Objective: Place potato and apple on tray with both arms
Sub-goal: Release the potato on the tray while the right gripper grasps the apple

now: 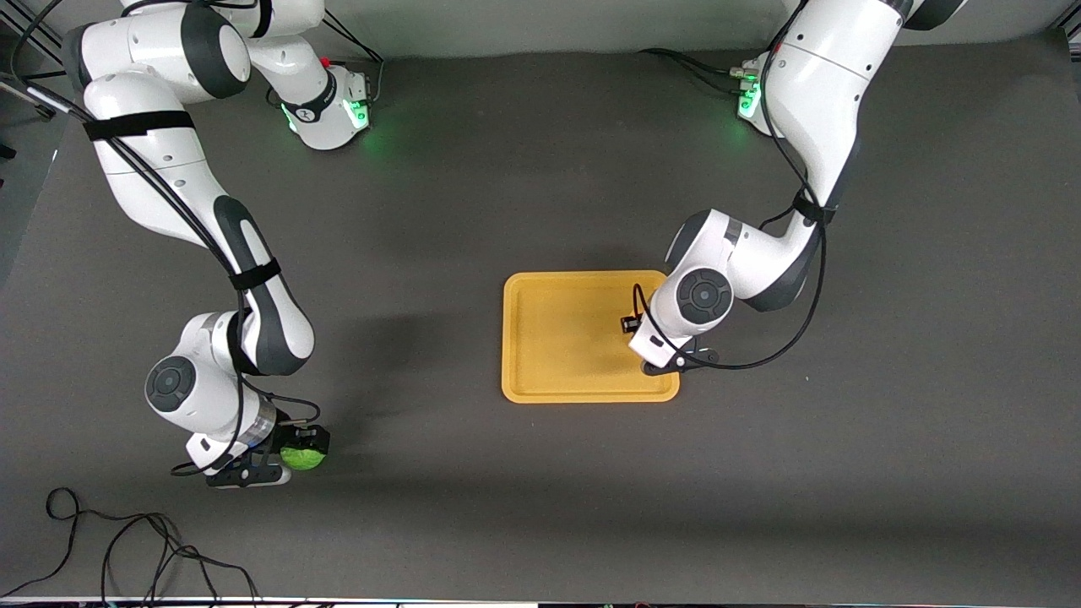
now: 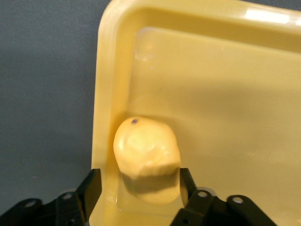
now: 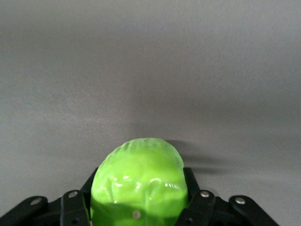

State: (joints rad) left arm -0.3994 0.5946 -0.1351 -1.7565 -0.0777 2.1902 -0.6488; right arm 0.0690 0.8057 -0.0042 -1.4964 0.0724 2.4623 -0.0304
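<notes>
The mustard-yellow tray (image 1: 557,338) lies in the middle of the table. My left gripper (image 1: 639,325) is low over the tray's end toward the left arm. The arm hides the potato in the front view. In the left wrist view the yellow-tan potato (image 2: 146,157) rests on the tray (image 2: 225,94) just inside its rim. It sits between the open fingers of the left gripper (image 2: 138,184), with a gap on one side. My right gripper (image 1: 297,449) is low at the table toward the right arm's end, shut on the green apple (image 1: 303,458). The apple (image 3: 138,181) fills the right gripper (image 3: 138,190).
A loose black cable (image 1: 127,540) lies on the dark grey table (image 1: 507,507) near the front edge, close to the right gripper. The arms' green-lit bases (image 1: 338,110) stand along the edge farthest from the front camera.
</notes>
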